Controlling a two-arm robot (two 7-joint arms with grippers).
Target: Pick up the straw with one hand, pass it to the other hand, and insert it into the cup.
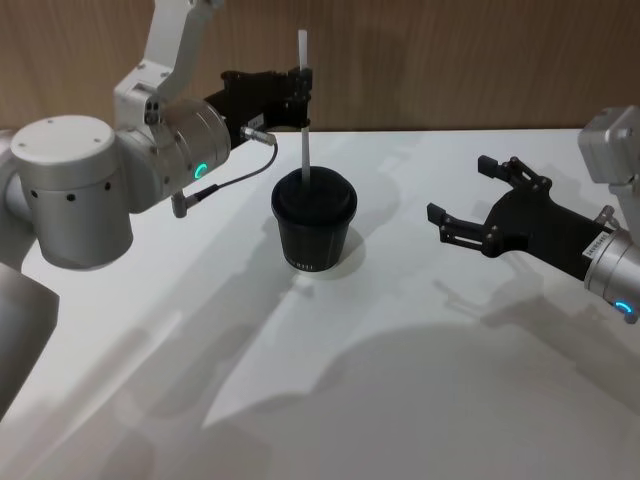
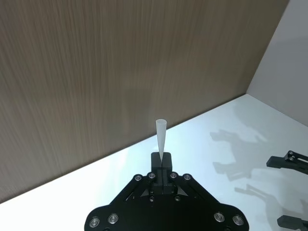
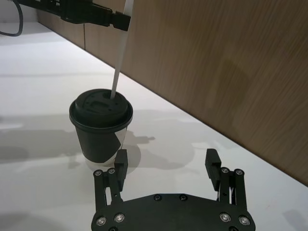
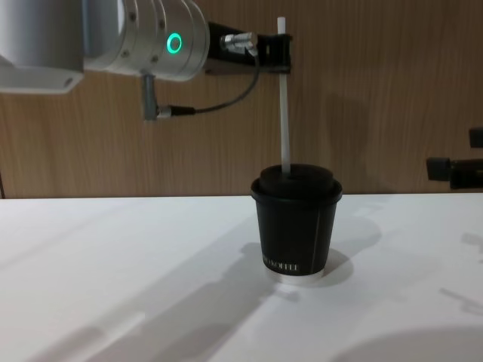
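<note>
One thin white drinking straw (image 1: 304,120) stands nearly upright with its lower end in the domed lid of the small black paper cup (image 1: 313,226) on your white desk (image 1: 400,380), pinched near its top so it can slide straight down. Your silver-wristed left gripper (image 1: 303,95) reaches in level from above the cup, jaws pressed on the straw. Your right gripper (image 1: 470,200) hovers well apart, jaws spread and holding nothing.

white table (image 1: 420,400), black cup (image 1: 314,235) on it

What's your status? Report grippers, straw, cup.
Left gripper shut on straw, lower end in cup lid. Right gripper open, off to the side. Nothing in the way.
</note>
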